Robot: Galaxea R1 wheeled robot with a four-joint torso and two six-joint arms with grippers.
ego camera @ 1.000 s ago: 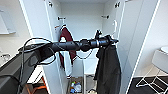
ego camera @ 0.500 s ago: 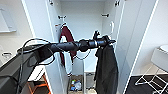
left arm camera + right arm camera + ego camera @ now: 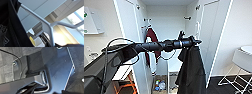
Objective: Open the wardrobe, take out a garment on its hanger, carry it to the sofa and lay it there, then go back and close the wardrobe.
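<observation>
The white wardrobe (image 3: pixel 166 22) stands open, both doors swung wide, the right door (image 3: pixel 212 37) beside my arm. My left arm reaches across the opening, and the left gripper (image 3: pixel 194 41) is shut on the hanger. The black garment (image 3: pixel 191 70) hangs limp from it in front of the wardrobe's right half. In the left wrist view the pale hanger (image 3: pixel 50 25) shows close up, with the black garment (image 3: pixel 10 25) draped beside it. A maroon jacket with white trim (image 3: pixel 151 41) still hangs inside on the left. The right wrist view shows dark parts of my own body.
A white stool on thin wire legs (image 3: pixel 241 60) stands at the right over dark floor. A box of small items (image 3: pixel 159 85) sits on the wardrobe's floor. An orange frame (image 3: pixel 124 87) is low at the left, and a white wall unit (image 3: pixel 91 21) is mounted above it.
I have backed a little away from the open wardrobe: my left arm keeps the black garment in front of it.
</observation>
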